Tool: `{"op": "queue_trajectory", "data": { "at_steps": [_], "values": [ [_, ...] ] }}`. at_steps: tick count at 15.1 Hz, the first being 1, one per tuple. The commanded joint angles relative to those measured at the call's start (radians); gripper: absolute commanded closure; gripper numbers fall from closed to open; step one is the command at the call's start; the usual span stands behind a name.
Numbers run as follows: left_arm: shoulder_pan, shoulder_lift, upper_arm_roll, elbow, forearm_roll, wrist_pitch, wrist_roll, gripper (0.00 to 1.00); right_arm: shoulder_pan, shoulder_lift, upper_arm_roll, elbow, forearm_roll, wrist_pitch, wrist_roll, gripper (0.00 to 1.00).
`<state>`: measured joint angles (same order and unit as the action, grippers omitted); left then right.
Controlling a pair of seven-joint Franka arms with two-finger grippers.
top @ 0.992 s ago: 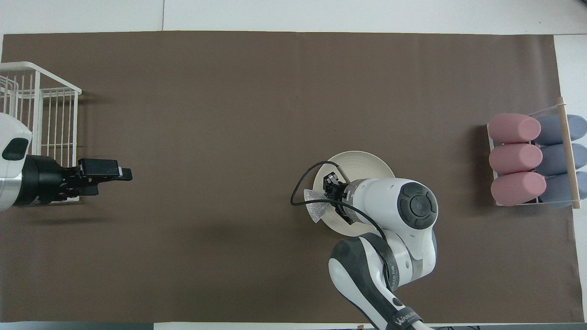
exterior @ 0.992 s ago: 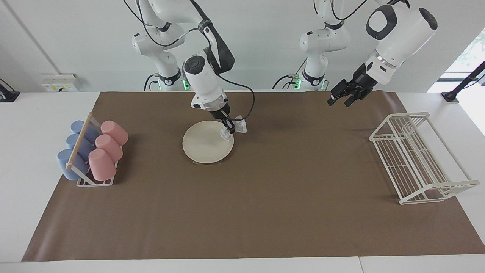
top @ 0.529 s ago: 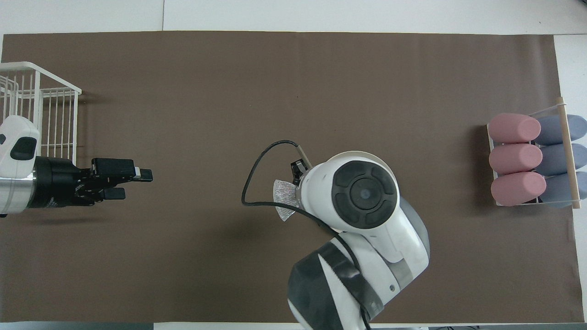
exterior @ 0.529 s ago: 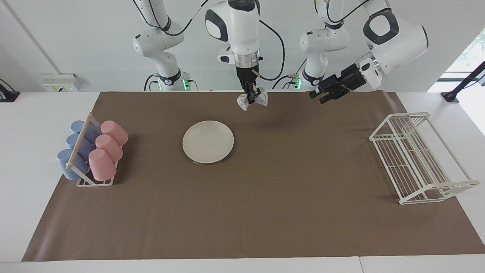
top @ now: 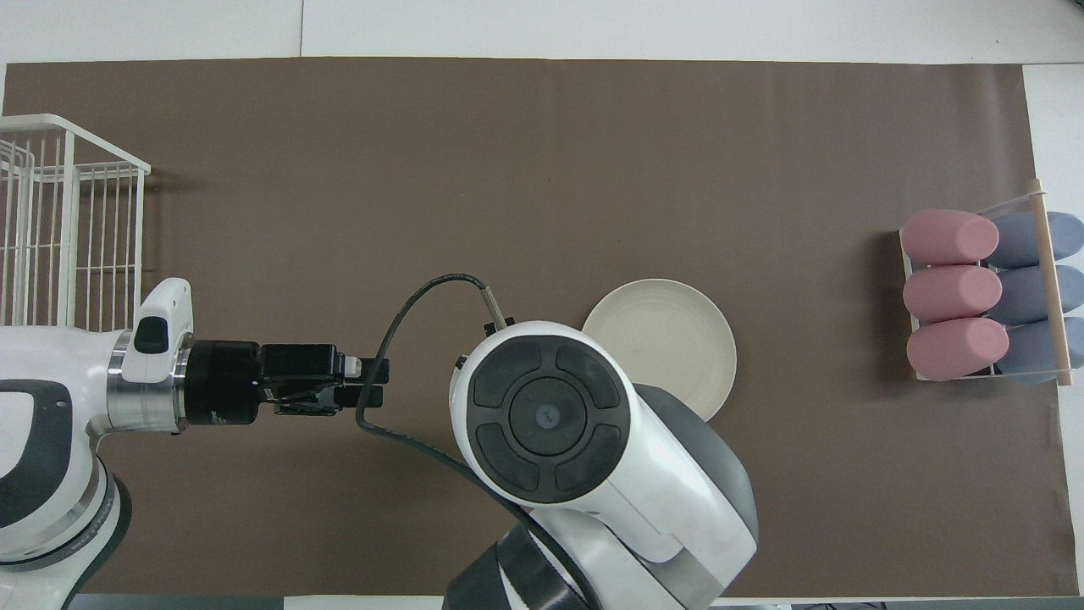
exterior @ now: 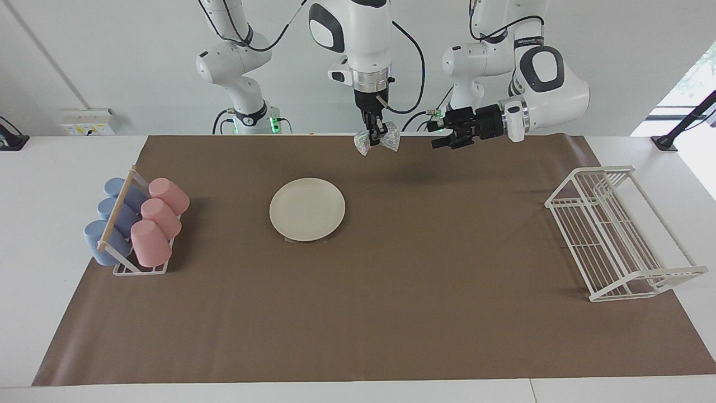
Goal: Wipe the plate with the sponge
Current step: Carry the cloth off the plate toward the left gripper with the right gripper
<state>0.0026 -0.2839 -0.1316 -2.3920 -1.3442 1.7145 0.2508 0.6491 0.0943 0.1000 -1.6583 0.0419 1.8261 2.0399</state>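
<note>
The cream-white plate (exterior: 307, 209) lies flat on the brown mat, bare; it also shows in the overhead view (top: 669, 339), partly covered by the right arm. My right gripper (exterior: 376, 134) points straight down, high over the middle of the mat, beside the plate toward the left arm's end. It is shut on the silvery mesh sponge (exterior: 381, 141), which hangs from its fingers. In the overhead view the right arm's wrist hides the sponge and the gripper. My left gripper (exterior: 439, 136) (top: 379, 381) lies level, open and empty, pointing at the sponge a short gap away.
A rack of pink and blue cups (exterior: 137, 224) (top: 982, 296) stands at the right arm's end of the table. A white wire rack (exterior: 615, 235) (top: 68, 220) stands at the left arm's end. The brown mat (exterior: 391, 313) covers the table's middle.
My right gripper lifted the sponge off the plate's rim and carried it up toward the left arm's end. My left gripper swung in level toward the sponge.
</note>
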Motion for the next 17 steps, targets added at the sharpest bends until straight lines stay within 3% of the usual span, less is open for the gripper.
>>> {"op": "queue_trajectory", "data": {
  "at_steps": [1,14,15,16,17],
  "values": [
    [-0.055,0.015,0.012,-0.026,-0.056,-0.010,0.054,0.00,0.001,0.010,0.003,0.021,-0.008,-0.011,0.034,1.00],
    [-0.190,0.029,-0.002,-0.016,-0.178,0.142,0.059,0.03,-0.002,0.012,0.004,0.026,-0.008,-0.008,0.043,1.00],
    [-0.191,0.029,-0.002,-0.016,-0.184,0.149,0.059,0.11,-0.002,0.012,0.004,0.026,-0.008,-0.008,0.042,1.00],
    [-0.191,0.031,-0.006,-0.015,-0.190,0.154,0.058,0.36,0.000,0.012,0.004,0.026,-0.008,-0.008,0.042,1.00],
    [-0.191,0.031,-0.020,-0.015,-0.191,0.163,0.057,0.70,-0.002,0.012,0.004,0.026,-0.008,-0.010,0.042,1.00]
  ]
}}
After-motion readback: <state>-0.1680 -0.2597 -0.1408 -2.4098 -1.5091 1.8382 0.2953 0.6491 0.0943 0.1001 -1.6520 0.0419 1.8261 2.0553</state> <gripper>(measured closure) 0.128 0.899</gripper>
